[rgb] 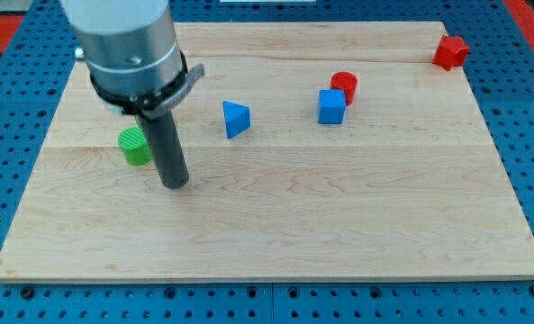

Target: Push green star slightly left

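Green star [134,146] was found at the frame's left with my tip [176,184], no claw being fitted, just right and below; a glancing push was judged likely to spin it.

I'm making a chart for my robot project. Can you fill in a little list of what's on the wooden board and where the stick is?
board: wooden board on a blue pegboard
my tip: on the board, just to the view's right of and slightly below the green block
green block: near the view's left edge; looks ridged, star shape not clear, partly hidden by the rod
blue triangle block: to the view's right of the rod
blue cube: right of centre, touching or nearly touching the red round block
red round block: just behind the blue cube
red block: at the top right corner, shape unclear
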Controlling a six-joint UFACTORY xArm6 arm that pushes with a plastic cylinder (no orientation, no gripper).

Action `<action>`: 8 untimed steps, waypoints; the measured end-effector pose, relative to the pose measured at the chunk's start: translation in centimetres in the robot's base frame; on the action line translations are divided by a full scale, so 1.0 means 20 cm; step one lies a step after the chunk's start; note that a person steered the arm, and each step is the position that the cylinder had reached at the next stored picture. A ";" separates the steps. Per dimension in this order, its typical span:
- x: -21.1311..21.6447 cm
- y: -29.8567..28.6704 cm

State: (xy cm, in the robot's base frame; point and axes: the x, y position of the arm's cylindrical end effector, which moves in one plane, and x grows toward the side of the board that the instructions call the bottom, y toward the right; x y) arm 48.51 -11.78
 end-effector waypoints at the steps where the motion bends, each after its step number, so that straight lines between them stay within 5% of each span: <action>1: -0.14 -0.01; 4: -0.41 0.07; 8: -0.44 -0.09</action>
